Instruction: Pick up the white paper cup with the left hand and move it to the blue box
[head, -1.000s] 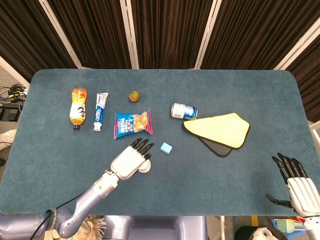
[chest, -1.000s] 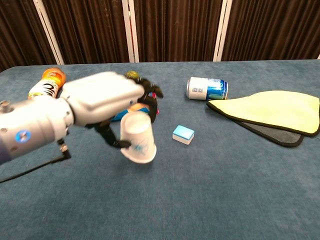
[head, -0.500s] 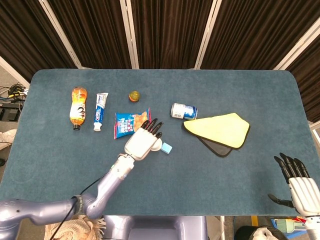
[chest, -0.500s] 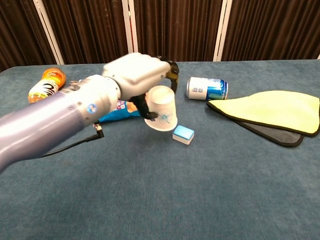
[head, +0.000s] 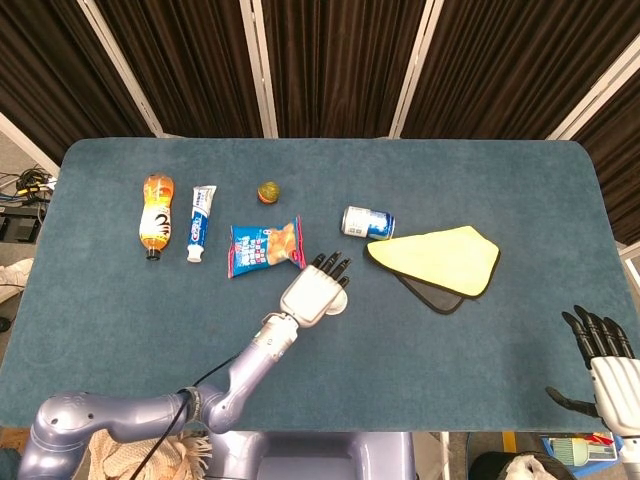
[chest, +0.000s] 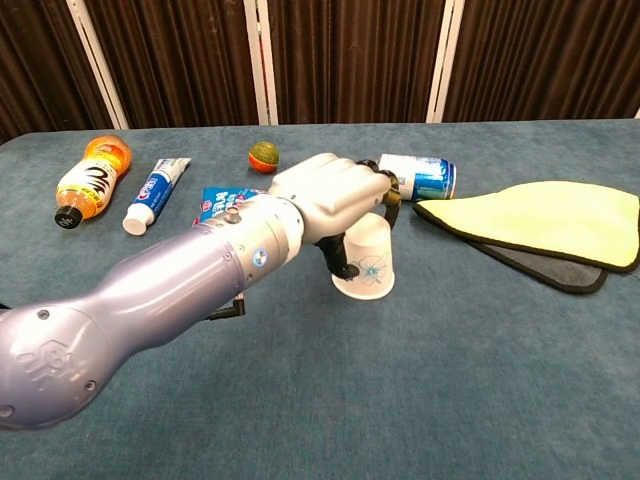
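The white paper cup (chest: 366, 262) stands mouth down on the table, on the spot where the blue box lay. My left hand (chest: 335, 195) holds it from above and behind, fingers wrapped around its upper part. In the head view only a sliver of the paper cup (head: 341, 303) shows past the left hand (head: 314, 291). The blue box shows in neither view; the cup and hand cover its place. My right hand (head: 601, 356) hangs off the table's front right corner, fingers apart and holding nothing.
A blue can (chest: 420, 177) lies just behind the cup. A yellow cloth (chest: 545, 220) on a black one lies to the right. A snack bag (head: 265, 246), toothpaste tube (head: 201, 222), orange bottle (head: 155, 213) and small ball (head: 268, 192) sit at the left.
My left hand has carried the cup right and away from me, turned it from tilted to mouth down, and lowered it over the blue box, which no longer shows.
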